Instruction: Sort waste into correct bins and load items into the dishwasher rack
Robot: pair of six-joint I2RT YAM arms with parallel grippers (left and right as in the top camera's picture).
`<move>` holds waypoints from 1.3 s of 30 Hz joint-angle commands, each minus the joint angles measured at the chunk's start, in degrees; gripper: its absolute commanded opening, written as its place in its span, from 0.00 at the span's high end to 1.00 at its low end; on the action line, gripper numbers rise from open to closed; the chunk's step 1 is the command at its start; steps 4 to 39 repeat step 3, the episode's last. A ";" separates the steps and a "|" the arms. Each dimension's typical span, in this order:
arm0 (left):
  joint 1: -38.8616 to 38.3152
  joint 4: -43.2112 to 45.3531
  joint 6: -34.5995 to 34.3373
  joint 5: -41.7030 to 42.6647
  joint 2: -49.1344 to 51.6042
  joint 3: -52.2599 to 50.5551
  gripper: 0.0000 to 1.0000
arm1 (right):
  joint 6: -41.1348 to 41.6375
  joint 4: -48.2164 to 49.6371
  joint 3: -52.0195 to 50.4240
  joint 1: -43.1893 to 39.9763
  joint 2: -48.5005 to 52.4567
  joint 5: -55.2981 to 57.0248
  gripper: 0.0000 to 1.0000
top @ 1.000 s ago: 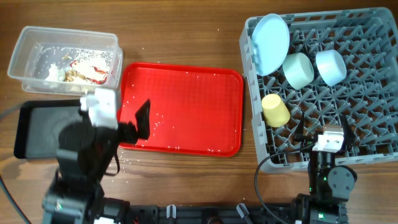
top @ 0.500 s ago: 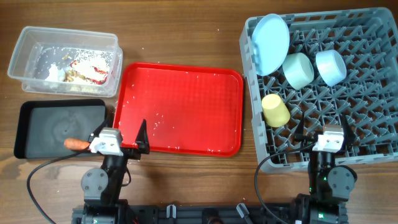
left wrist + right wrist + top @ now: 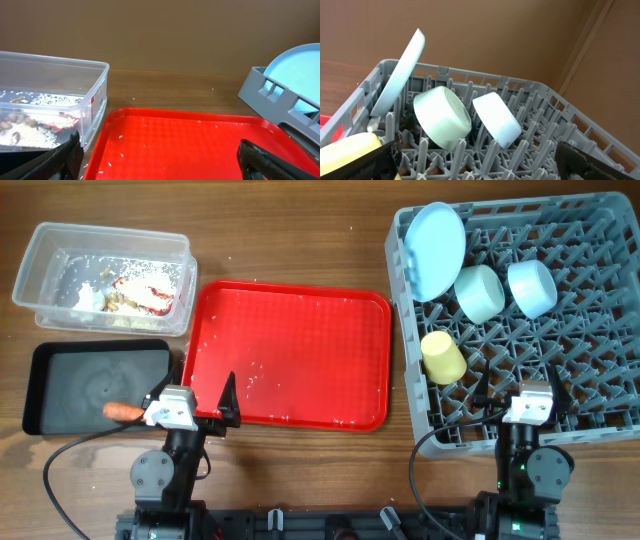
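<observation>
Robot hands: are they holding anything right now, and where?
No. The left gripper and the right gripper are both open, with nothing held in either.

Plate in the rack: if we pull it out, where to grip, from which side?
Likely the upper rim of the plate, coming from above. It stands on edge, leaning in a corner of the dishwasher rack, so the thin top edge rises clear of the pegs; one finger on each face. Its lower edge sits among pegs beside the green bowl.
</observation>
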 commanded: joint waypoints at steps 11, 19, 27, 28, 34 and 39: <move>-0.20 0.26 -0.52 0.66 -0.61 -0.59 0.00 | -0.50 0.15 -0.07 -0.13 -0.46 -0.96 0.00; -0.20 0.26 -0.52 0.66 -0.61 -0.59 0.00 | -0.50 0.15 -0.07 -0.13 -0.46 -0.96 0.00; -0.20 0.26 -0.52 0.66 -0.61 -0.59 0.00 | -0.50 0.15 -0.07 -0.13 -0.46 -0.96 0.00; -0.20 0.26 -0.52 0.66 -0.61 -0.59 0.00 | -0.50 0.15 -0.07 -0.13 -0.46 -0.96 0.00; -0.20 0.26 -0.52 0.66 -0.61 -0.59 0.00 | -0.50 0.15 -0.07 -0.13 -0.46 -0.96 0.00; -0.20 0.26 -0.52 0.66 -0.61 -0.59 0.00 | -0.50 0.15 -0.07 -0.13 -0.46 -0.96 0.00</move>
